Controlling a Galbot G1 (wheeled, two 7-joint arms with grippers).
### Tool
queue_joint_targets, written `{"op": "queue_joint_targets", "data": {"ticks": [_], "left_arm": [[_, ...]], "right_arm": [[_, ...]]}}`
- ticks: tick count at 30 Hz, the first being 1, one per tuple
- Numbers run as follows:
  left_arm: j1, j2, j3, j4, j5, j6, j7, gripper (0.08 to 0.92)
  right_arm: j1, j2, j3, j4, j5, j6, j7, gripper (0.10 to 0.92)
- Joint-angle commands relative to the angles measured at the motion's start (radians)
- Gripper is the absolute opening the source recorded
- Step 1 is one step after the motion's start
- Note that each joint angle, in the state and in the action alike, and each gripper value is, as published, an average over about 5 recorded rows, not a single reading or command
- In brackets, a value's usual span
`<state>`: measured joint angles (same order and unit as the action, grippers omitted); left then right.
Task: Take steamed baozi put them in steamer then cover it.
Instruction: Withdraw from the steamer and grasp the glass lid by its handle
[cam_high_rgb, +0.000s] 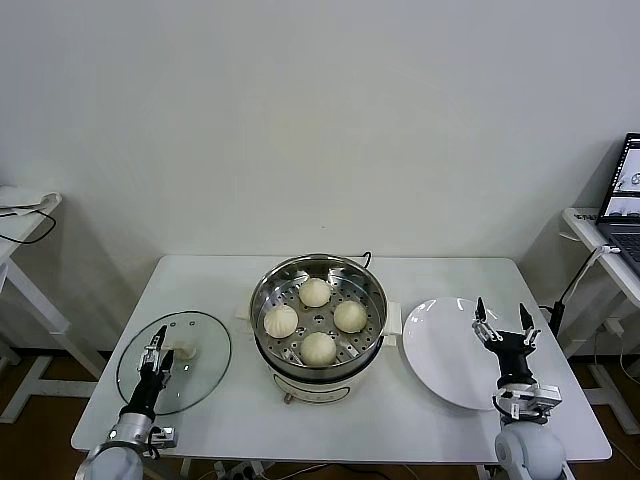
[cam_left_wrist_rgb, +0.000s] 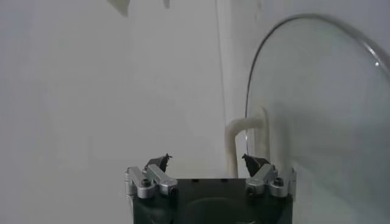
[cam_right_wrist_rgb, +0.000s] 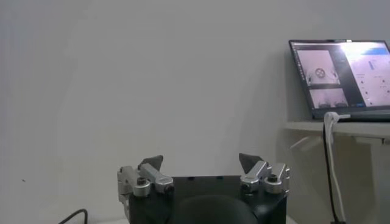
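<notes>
Several baozi (cam_high_rgb: 314, 292) lie on the perforated tray inside the steamer (cam_high_rgb: 300, 385), which stands uncovered at the table's middle. The cover (cam_high_rgb: 203, 335), a clear glass lid with a cream handle (cam_high_rgb: 187, 354), lies flat on the table left of the steamer. My left gripper (cam_high_rgb: 158, 352) is open over the lid, just beside the handle. In the left wrist view the left gripper (cam_left_wrist_rgb: 207, 160) is empty, with the handle (cam_left_wrist_rgb: 234, 143) and the glass (cam_left_wrist_rgb: 317, 109) just past one fingertip. My right gripper (cam_high_rgb: 503, 322) stands open and empty above the plate's right part; the right wrist view shows the same gripper (cam_right_wrist_rgb: 201, 162).
A bare white plate (cam_high_rgb: 440, 345) lies right of the steamer. A laptop (cam_high_rgb: 625, 195) sits on a side desk at the far right, and another desk (cam_high_rgb: 25, 215) stands at the far left. The table's front edge (cam_high_rgb: 340, 448) runs close to both arms.
</notes>
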<state>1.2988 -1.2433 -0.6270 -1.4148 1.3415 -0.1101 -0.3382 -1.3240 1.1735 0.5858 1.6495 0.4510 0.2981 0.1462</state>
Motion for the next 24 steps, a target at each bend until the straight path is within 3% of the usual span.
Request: {"op": "queue_joint_targets", "data": {"ticks": [1,14,24], "left_arm": [[-0.051,-0.003,0.005,0.024,-0.004,0.016,0.010,0.823],[-0.076,-0.004,0.026,0.062,-0.024,0.034,0.051,0.811],[-0.076,-0.006,0.030,0.074,-0.035,0.035,0.063,0.541]], "right_arm": [[-0.002,0.007,0.003,-0.004,-0.006,0.002,-0.002,0.823],[0.008,-0.004,0.013,-0.008,-0.005,0.003,-0.002,0.823],[0.016,-0.005,0.011,-0.004,-0.006,0.002,0.002,0.823]]}}
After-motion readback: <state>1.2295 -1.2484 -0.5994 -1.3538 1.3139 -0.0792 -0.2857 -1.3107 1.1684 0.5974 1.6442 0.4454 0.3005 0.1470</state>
